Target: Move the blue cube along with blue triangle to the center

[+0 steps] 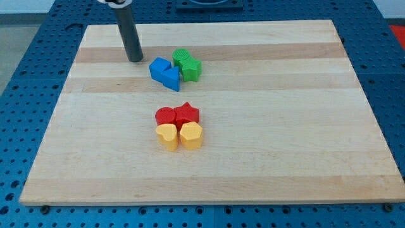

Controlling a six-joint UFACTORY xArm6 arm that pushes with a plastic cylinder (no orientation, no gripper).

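The blue cube and the blue triangle lie touching each other in the upper middle of the wooden board. The triangle sits just below and right of the cube. My tip rests on the board just left of and slightly above the blue cube, a small gap away from it. The dark rod rises from there out of the view's top.
Two green blocks touch the right side of the blue pair. Nearer the board's middle sits a cluster: a red round block, a red star, and two yellow blocks below them.
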